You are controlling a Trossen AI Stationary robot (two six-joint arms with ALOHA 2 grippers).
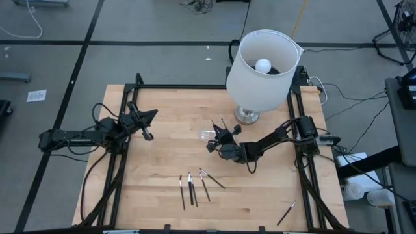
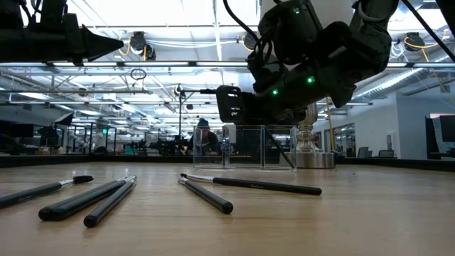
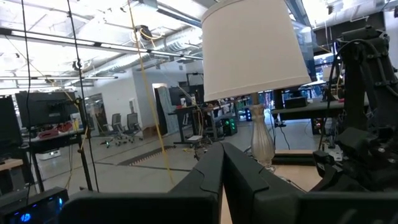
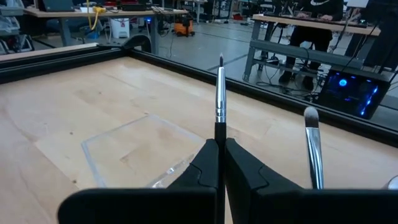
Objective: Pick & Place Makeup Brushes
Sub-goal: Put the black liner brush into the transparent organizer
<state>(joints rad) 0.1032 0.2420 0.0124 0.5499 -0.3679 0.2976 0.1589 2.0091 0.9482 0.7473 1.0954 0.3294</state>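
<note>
- Holding one makeup brush [image 4: 220, 93] upright, right gripper [image 4: 219, 163] is clamped on its handle, above the clear holder [image 4: 134, 152] near the lamp [image 1: 262, 65].
- Second brush [image 4: 313, 146] stands just beside.
- Spare brushes [image 1: 194, 187] lie near the table's [image 1: 162, 149] front edge.
- Lower straight into the holder, release late.
- Left gripper [image 1: 147, 133] pinched shut, empty, parked at the left side.

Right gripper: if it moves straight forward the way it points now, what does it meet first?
Probably the clear container. The right gripper, shut on a makeup brush, points over this container on the table, so the brush handle would likely arrive first. Depth is hard to judge.
</note>
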